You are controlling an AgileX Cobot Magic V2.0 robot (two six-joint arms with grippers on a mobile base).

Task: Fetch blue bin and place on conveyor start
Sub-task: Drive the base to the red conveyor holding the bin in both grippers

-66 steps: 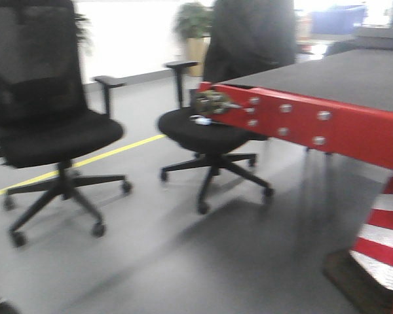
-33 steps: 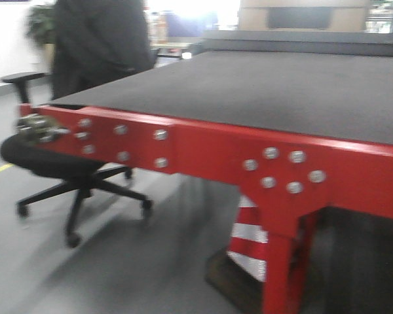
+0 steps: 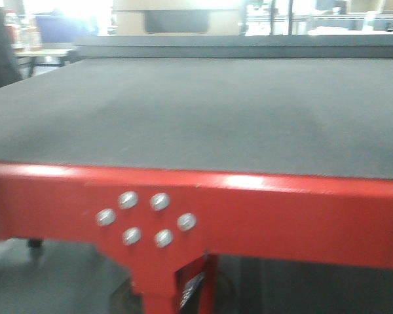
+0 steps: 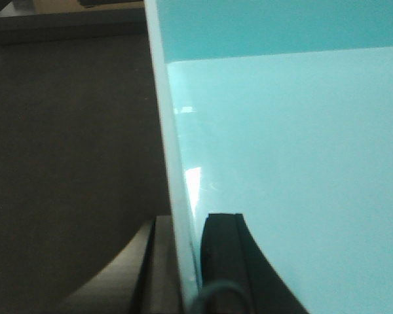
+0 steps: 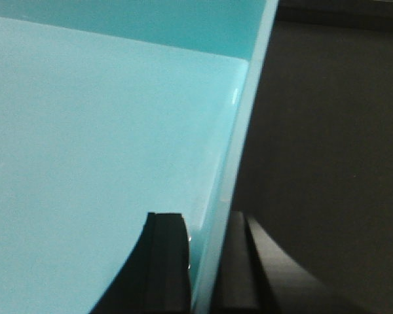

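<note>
Across the front view, the conveyor start (image 3: 203, 111): a wide, flat, dark grey belt running back to a bright, blurred background. Along its near edge, a glossy red frame (image 3: 281, 216), with one red leg (image 3: 154, 288) dropping below it left of centre.

Close up in both wrist views, the blue bin (image 4: 295, 163): pale turquoise, smooth inner walls, thin light rim. Gripped by one wall per arm. Outside each wall, a dark matt surface (image 4: 65, 150). Cannot tell whether resting on it or hanging clear of it.

Clamped on the bin's wall, the left pincer (image 4: 183, 268): one black finger (image 4: 226, 255) inside against the turquoise, the other outside, dim and hard to make out. Closed likewise on the other wall, the right pincer (image 5: 203, 261), with black fingers (image 5: 167, 261) on either side of the rim and touching it.

On the frame above the leg, six round silver bolts (image 3: 144, 219) in a loose ring.
</note>
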